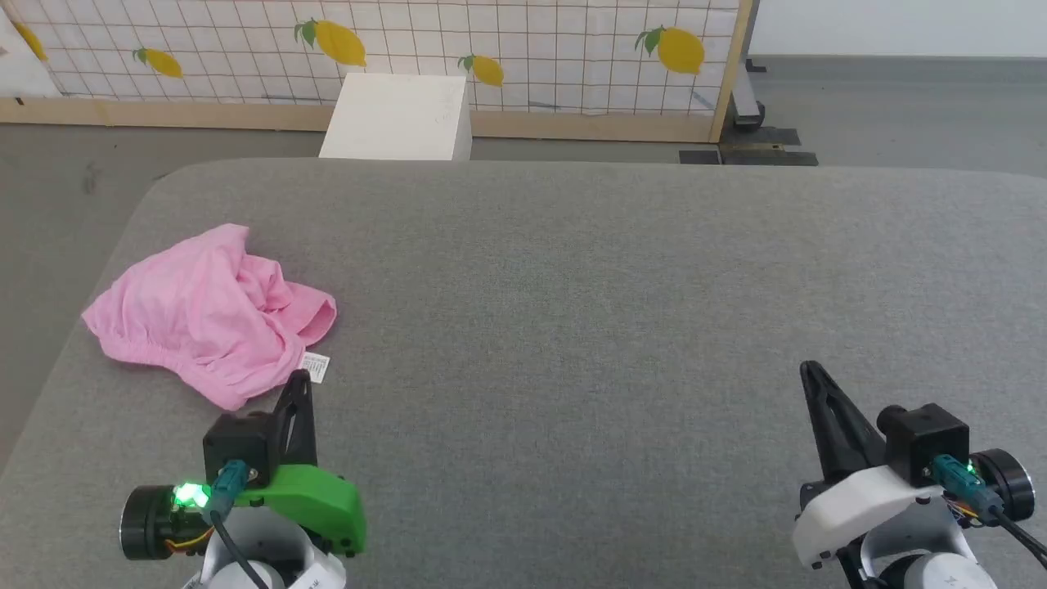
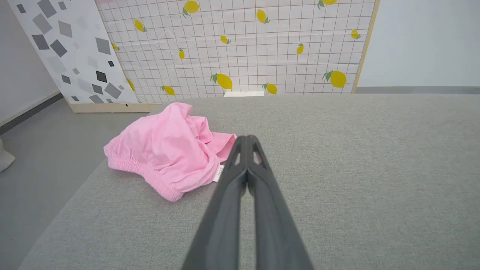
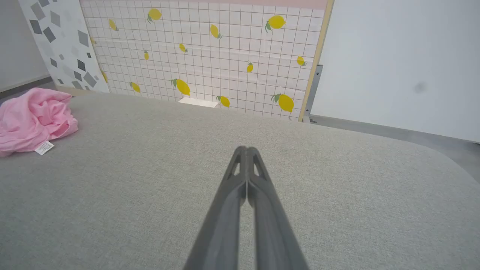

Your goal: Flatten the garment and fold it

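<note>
The garment (image 1: 208, 315) is a crumpled heap of light pink shorts lying near the left edge of the grey padded surface (image 1: 572, 286), its gathered waistband toward me and a small white care label (image 1: 316, 366) at its near right corner. It also appears as garment (image 2: 168, 150) and garment (image 3: 32, 120). My left gripper (image 1: 299, 378) is shut and empty, its tips just short of the label, seen as left gripper (image 2: 246, 139). My right gripper (image 1: 810, 370) is shut with nothing in it, far to the right, seen as right gripper (image 3: 245, 150).
Beyond the surface a white box (image 1: 398, 117) stands on the floor in front of a lemon-print grid panel (image 1: 523, 41). A panel with grey squares (image 2: 71, 48) leans at the left. Grey floor (image 1: 49, 213) drops away past the surface's left edge.
</note>
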{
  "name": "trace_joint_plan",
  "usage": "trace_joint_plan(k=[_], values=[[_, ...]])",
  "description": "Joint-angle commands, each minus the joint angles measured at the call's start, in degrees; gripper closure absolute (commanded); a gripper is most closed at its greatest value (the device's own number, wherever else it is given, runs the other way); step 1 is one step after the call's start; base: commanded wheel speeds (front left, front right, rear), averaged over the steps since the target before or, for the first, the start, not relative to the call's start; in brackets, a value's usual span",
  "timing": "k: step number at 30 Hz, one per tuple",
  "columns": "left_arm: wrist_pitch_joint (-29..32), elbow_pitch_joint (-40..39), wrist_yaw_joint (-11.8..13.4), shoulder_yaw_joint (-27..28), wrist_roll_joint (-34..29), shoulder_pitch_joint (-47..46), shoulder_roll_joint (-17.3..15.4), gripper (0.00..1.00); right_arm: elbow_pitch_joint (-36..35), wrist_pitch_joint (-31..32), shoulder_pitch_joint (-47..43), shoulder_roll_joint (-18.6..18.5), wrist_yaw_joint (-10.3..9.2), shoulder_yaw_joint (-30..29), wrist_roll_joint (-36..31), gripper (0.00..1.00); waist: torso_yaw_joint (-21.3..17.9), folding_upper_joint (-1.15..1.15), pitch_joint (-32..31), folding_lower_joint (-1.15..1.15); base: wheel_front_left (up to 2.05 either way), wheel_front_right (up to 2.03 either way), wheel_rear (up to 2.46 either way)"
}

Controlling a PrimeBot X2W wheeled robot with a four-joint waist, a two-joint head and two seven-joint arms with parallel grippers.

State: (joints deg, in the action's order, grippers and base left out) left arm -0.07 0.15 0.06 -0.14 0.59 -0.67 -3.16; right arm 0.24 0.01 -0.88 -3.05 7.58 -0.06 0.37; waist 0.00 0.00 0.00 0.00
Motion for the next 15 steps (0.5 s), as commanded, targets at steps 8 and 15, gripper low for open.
trace_joint_plan(k=[8,15], values=[[0.07,-0.15,-0.06,0.14,-0.59,0.67,0.28,1.00,-0.24,-0.01,0.88,0.17,-0.09,0.06,-0.37,1.00,0.00,0.00,0.00,0.00,0.00,0.00,0.00],[0.07,-0.15,-0.06,0.14,-0.59,0.67,0.28,1.00,-0.24,-0.01,0.88,0.17,-0.09,0.06,-0.37,1.00,0.00,0.00,0.00,0.00,0.00,0.00,0.00]])
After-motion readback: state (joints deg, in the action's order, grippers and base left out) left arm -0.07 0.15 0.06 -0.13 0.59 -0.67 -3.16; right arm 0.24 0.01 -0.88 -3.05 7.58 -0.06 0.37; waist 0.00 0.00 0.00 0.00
